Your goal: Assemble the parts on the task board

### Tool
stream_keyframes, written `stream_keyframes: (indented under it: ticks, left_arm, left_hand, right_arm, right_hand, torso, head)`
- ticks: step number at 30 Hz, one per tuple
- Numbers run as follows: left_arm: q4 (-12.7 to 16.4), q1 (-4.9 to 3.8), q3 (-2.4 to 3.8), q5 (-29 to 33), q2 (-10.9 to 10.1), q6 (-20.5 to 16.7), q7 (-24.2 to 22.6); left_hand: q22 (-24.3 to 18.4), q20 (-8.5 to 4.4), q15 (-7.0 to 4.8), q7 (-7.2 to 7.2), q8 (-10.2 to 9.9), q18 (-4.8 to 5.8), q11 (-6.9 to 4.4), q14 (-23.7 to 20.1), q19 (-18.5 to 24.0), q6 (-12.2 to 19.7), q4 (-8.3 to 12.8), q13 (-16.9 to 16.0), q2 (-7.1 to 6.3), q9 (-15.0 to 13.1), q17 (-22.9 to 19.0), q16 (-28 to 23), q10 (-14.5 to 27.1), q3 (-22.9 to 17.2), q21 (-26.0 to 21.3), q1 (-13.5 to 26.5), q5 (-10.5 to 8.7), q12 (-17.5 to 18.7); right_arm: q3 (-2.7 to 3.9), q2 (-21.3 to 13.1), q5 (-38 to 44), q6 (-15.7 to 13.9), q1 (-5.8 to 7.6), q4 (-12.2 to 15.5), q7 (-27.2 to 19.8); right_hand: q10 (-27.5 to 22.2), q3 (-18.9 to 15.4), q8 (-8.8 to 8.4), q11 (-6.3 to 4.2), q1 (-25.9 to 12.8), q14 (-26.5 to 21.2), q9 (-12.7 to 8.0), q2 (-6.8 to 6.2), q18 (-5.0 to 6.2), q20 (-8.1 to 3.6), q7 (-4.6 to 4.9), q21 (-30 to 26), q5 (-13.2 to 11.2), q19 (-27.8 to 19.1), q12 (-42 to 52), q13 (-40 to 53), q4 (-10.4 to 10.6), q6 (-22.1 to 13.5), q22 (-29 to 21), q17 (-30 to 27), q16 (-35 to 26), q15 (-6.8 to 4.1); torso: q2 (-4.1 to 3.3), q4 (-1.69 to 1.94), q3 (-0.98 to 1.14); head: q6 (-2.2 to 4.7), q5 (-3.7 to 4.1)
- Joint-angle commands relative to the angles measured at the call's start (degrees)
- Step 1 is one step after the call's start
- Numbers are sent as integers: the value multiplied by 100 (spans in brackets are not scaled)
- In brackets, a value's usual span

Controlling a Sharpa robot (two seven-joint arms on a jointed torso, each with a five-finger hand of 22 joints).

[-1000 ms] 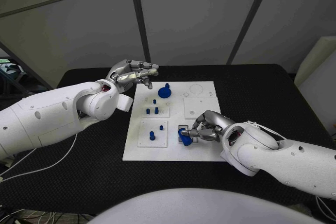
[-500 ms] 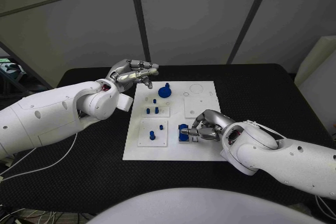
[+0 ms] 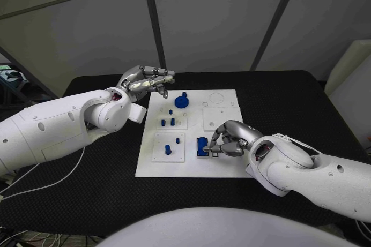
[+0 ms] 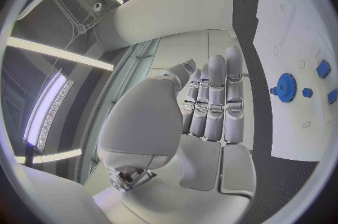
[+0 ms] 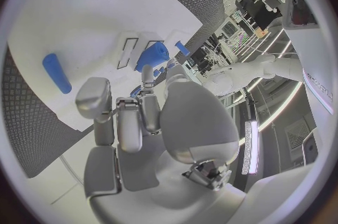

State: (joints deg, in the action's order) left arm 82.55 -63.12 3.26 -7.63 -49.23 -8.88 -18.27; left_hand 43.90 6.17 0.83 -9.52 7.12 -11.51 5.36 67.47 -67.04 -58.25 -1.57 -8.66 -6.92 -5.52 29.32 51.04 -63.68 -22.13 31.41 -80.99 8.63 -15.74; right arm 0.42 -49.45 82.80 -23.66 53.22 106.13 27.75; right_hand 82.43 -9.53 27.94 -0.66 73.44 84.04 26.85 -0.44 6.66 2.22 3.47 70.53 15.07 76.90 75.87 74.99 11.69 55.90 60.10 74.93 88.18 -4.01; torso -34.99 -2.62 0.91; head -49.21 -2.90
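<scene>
Touching a blue part (image 3: 202,145), right-hand fingers (image 3: 219,146) press it onto the task board (image 3: 185,169).

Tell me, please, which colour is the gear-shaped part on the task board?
Blue. The gear-shaped part shows best in the left wrist view, on the white task board.

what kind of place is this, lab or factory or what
Most likely a robotics lab or test cell. A white task board with small blue parts lies on a black table, grey partition panels stand behind it, and the right wrist view shows strip lights and equipment racks beyond.
</scene>
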Motion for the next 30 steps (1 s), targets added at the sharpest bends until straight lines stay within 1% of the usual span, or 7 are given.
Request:
stream_keyframes:
  ticks: [1, 9, 13, 20, 22, 25, 30]
  left_arm:
    - [6, -8, 4, -12, 10, 72, -11]
    - [9, -8, 4, -12, 5, 74, -8]
    - [16, -8, 4, -12, 2, 74, -6]
    - [22, -8, 4, -12, 1, 74, -3]
    - [22, -9, 4, -12, 2, 76, -1]
    - [16, -9, 4, -12, 4, 82, 5]
    - [9, -9, 4, -12, 12, 101, 19]
  left_hand:
    - [6, 8, -1, 1, 14, 106, 2, -49, 1, -20, 33, -9, 6, 6, -6, 35, 52, 10, -31, -40, -7, -35]
    - [6, 8, -1, 1, 14, 106, 2, -49, 1, -20, 33, -9, 6, 6, -6, 35, 52, 10, -31, -40, -7, -35]
    - [6, 8, -1, 1, 14, 106, 2, -49, 1, -20, 33, -9, 6, 6, -6, 35, 52, 10, -31, -40, -7, -35]
    - [6, 8, -1, 1, 14, 106, 2, -49, 1, -20, 33, -9, 6, 6, -6, 35, 52, 10, -31, -40, -7, -35]
    - [6, 8, -1, 1, 14, 106, 2, -49, 1, -20, 33, -9, 6, 6, -6, 35, 52, 10, -31, -40, -7, -35]
    - [7, 8, -1, 0, 15, 106, 3, -51, 2, -20, 35, -9, 9, 7, -7, 36, 54, 9, -31, -42, -6, -36]
    - [8, 8, -1, 0, 15, 106, 3, -54, 3, -20, 38, -9, 12, 8, -8, 37, 57, 9, -32, -45, -6, -37]
  right_arm:
    - [2, 8, 189, 34, 8, 15, -197]
    - [3, 62, 248, 199, 8, -61, -42]
    - [4, 103, 307, 246, 8, -119, 66]
    - [6, 180, 437, 400, 9, -249, 184]
    - [6, 190, 460, 432, 9, -267, 186]
    - [6, 199, 482, 476, 9, -293, 178]
    - [6, 195, 494, 499, 9, -319, 161]
  right_hand:
    - [25, -26, 42, -33, 17, 521, 13, 3, -88, -33, -30, 23, -50, 7, 29, 328, 0, 31, 11, 1135, 21, -52]
    - [26, -37, 55, -35, 11, 522, 22, 15, -91, -35, -34, 32, -57, 13, 27, 328, 10, 39, 25, 1139, 23, -53]
    - [30, -29, 80, -46, 58, 522, 39, 49, -92, -38, -49, 35, -50, 16, 27, 331, -6, 51, 33, 1143, 24, -60]
    - [33, -2, 130, -73, 248, 523, 77, 97, -92, -56, -79, 39, -46, 20, 21, 335, -104, 56, 43, 1147, 25, -82]
    - [35, 13, 141, -80, 323, 523, 86, 110, -94, -62, -85, 43, -83, 23, 20, 339, -144, 53, 52, 1148, 25, -88]
    - [40, 65, 163, -91, 487, 525, 103, 154, -95, -74, -96, 40, -311, 22, 21, 347, -228, 48, 53, 1159, 29, -100]
    - [58, 92, 175, -97, 555, 527, 111, 180, -97, -77, -104, 45, -364, 25, 47, 372, -260, 53, 64, 1169, 33, -103]
  torso:
    - [-5, 16, 4]
    - [-14, 20, -4]
    - [-13, 12, -3]
    - [-9, 20, 1]
    - [-9, 17, 2]
    - [-1, 8, 1]
    - [-2, 7, 1]
  head:
    - [3, 8]
    - [-11, -8]
    - [-27, -19]
    - [-58, -31]
    - [-64, -32]
    - [-74, -39]
    - [-76, -37]
